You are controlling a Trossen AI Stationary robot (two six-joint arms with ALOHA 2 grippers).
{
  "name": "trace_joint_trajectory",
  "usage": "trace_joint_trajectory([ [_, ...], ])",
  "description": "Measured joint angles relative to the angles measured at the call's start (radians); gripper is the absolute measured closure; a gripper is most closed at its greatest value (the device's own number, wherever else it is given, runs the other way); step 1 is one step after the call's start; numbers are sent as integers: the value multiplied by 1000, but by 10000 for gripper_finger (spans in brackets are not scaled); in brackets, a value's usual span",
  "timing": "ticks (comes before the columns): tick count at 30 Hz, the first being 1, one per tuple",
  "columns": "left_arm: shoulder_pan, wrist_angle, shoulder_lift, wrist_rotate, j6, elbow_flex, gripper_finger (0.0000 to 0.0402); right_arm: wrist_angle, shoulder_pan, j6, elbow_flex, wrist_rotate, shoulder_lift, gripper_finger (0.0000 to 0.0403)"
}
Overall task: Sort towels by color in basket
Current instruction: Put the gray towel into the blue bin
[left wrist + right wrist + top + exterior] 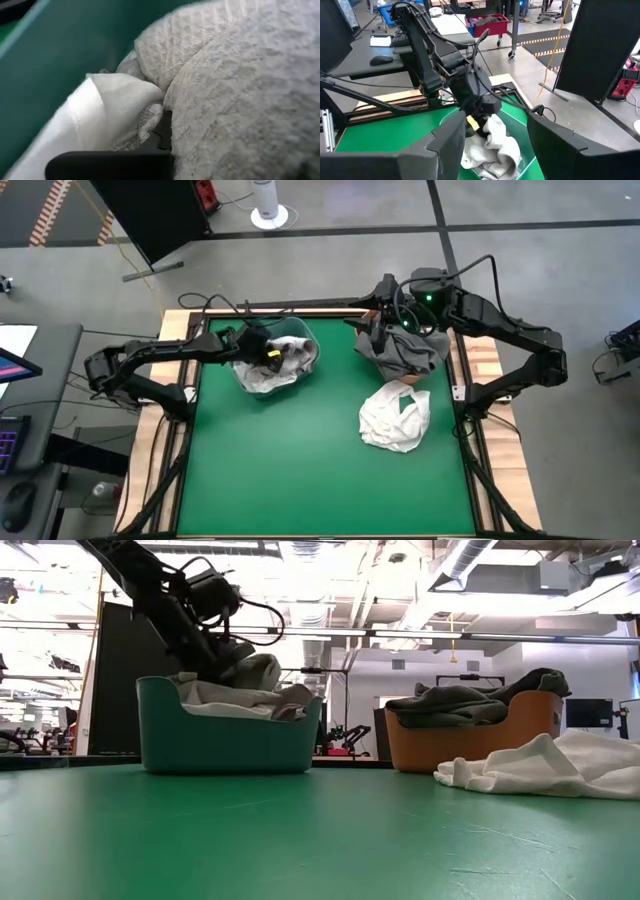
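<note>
- While sunk into the teal basket (228,740) at the table's (300,480) rear left, left pincer (270,352) clamped tight; pale towels (268,368) pressed all around it, cannot tell whether cloth is actually pinched between the fingers
- Up close from left wrist: white smooth towel (102,107) beside a light grey terry towel (240,95), both against the teal wall; dark finger (112,162) just under the cloth
- Seen from right wrist too: left arm reaching down into teal basket, pale towels (492,145) heaped under its pincer
- Right pincer (490,145) partly open, nothing between the fingers; hovering at rear right over the orange basket (470,735), pointing across toward the left arm
- Orange basket stuffed with dark grey towels (405,350); folds hanging over the rim in low view
- Crumpled white towel (395,418) loose on the green table, just in front of the orange basket, outside both baskets; looks touching or nearly touching the basket base in low view
- Two baskets well apart, side by side along the rear edge
</note>
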Motion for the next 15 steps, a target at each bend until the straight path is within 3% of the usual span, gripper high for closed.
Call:
trace_joint_trajectory([
  [8,-26,17,16,-44,-401,14,397,-1,25,3,0,0,0,163],
  [15,-91,80,150,-140,-549,48,398,0,70,2,0,-3,0,163],
])
